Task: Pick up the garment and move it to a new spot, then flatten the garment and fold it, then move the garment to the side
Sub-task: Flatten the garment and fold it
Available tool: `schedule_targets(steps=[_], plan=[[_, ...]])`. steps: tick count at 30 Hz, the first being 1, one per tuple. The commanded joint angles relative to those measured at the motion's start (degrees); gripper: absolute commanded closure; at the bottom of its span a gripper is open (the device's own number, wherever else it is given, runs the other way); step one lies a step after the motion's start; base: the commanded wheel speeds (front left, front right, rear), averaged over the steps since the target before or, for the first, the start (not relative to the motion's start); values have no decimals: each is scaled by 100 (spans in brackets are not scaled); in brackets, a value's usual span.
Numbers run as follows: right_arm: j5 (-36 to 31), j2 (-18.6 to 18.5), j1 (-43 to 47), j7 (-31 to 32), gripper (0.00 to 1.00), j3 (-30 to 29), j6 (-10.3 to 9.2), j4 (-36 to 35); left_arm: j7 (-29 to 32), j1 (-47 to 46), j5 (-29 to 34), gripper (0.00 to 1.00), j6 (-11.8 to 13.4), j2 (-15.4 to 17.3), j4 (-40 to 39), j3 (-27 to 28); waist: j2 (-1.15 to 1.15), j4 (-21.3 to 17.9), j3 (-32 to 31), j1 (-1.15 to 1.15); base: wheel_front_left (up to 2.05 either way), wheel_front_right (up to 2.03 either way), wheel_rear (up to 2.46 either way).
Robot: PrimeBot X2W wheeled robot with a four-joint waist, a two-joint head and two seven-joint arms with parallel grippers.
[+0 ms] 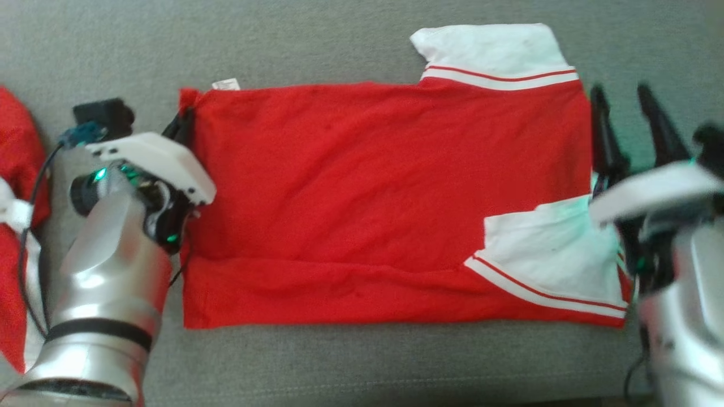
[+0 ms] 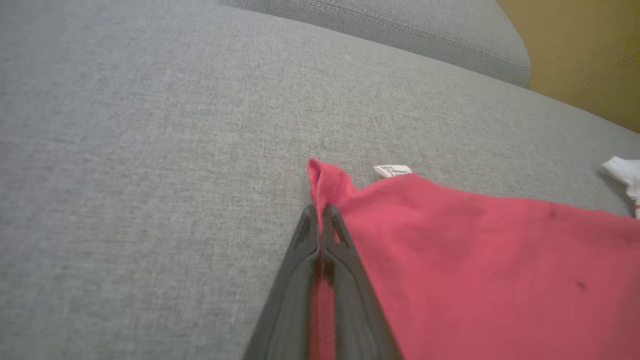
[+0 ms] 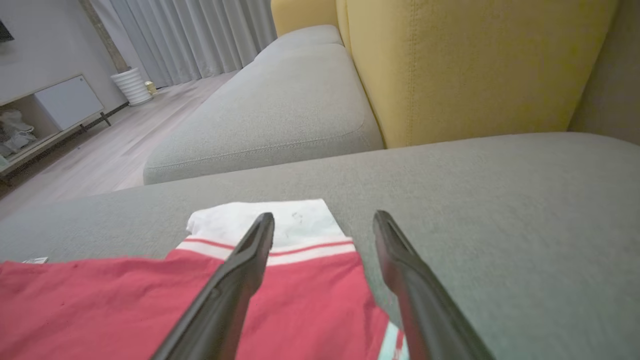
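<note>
Folding: the garment (image 1: 362,198) lies flat on the grey sofa cushion (image 1: 339,45), already doubled along its near edge, so I judge the fold step to be in hand, with the move to the side still to come
Garment place: middle of the head view, long side running from 9 o'clock to 3 o'clock; white sleeves with red stripes at 1 o'clock and 4 o'clock, a small white label (image 1: 226,85) at its 11 o'clock corner
Left pincer (image 2: 320,215): jaws pressed together on the red corner by the label; the left wrist view shows cloth pinched up between the tips
Right pincer (image 3: 325,225): jaws wide apart, holding nothing, poised at the garment's 3 o'clock edge; in the right wrist view one finger lies over the far sleeve, the other over bare cushion
Other cloth: a second red piece (image 1: 17,169) at the 9 o'clock border of the head view, apart from the task's garment
Next move calls for: the right pincer to drop and pinch the matching far corner, then both to lift evenly and carry that edge toward 6 o'clock, keeping the cloth taut so no crease bunches
Risk: a one-sided lift would probably skew the fold
</note>
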Motion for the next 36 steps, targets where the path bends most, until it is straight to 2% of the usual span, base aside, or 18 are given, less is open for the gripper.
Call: schedule_targets(steps=[1, 5, 6, 11, 18, 23, 24, 25, 26, 29, 36], plan=[[48, -101, -348, 9, 0, 166, 43, -40, -69, -261, -44, 100, -33, 127, -147, 46, 0, 94, 86, 0, 0, 0, 0], [176, -349, -1275, 101, 0, 355, 43, 756, -165, -446, -151, 100, -34, 20, -307, -216, 0, 293, 276, 0, 0, 0, 0], [240, -451, -1764, 174, 0, 555, 43, 1180, -193, -529, -221, 100, -35, -14, -379, -346, 0, 388, 368, 0, 0, 0, 0], [363, -635, -2762, 478, 0, 1159, 43, 2294, -283, -675, -412, 100, -35, -87, -528, -675, 0, 613, 539, 0, 0, 0, 0], [519, -779, -3501, 1063, 0, 1872, 43, 3575, -419, -760, -696, 100, -36, -111, -519, -1004, 0, 749, 637, 0, 0, 0, 0], [723, -813, -3771, 1519, 0, 2346, 43, 4034, -498, -815, -895, 100, -36, -93, -461, -1159, 0, 760, 681, 0, 0, 0, 0], [790, -820, -3798, 1647, 15, 2455, 43, 4087, -515, -823, -939, 100, -36, -87, -444, -1179, 0, 759, 685, 0, 0, 0, 0], [853, -842, -3825, 1715, 87, 2554, 43, 4102, -533, -831, -977, 100, -36, -80, -429, -1202, 0, 759, 685, 0, 0, 0, 0], [936, -865, -3841, 1782, 100, 2620, 43, 4121, -560, -837, -1018, 100, -36, -75, -417, -1219, 0, 758, 679, 0, 0, 0, 0], [1122, -983, -3894, 1676, 100, 2747, 43, 4052, -671, -850, -1110, 100, -36, -39, -395, -1255, 0, 753, 648, 0, 0, 0, 0], [1645, -1093, -3648, 771, 100, 2688, 43, 3659, -934, -672, -1149, 100, -36, 148, -525, -1155, 0, 694, 389, 0, 0, 0, 0]])
